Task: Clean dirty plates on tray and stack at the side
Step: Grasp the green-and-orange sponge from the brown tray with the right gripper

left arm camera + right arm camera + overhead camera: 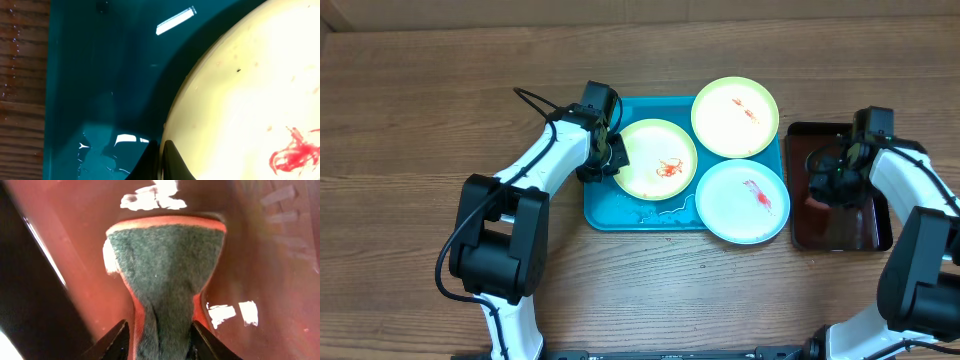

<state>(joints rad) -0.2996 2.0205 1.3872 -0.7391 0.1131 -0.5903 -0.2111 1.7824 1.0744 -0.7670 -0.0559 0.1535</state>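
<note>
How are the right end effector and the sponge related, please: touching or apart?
Touching: the right wrist view shows the right end effector pinching the sponge.

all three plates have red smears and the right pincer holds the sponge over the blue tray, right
No: the right pincer holds the sponge over the dark brown tray, not the blue tray; the overhead view shows it. All three plates do carry red smears.

Left arm [535, 160] and right arm [900, 172] — white tubular links, black joint housings. A black cable [532, 101] loops out beside the left wrist. Right gripper [159, 342]: dark, tapered fingertips [114, 342].
</note>
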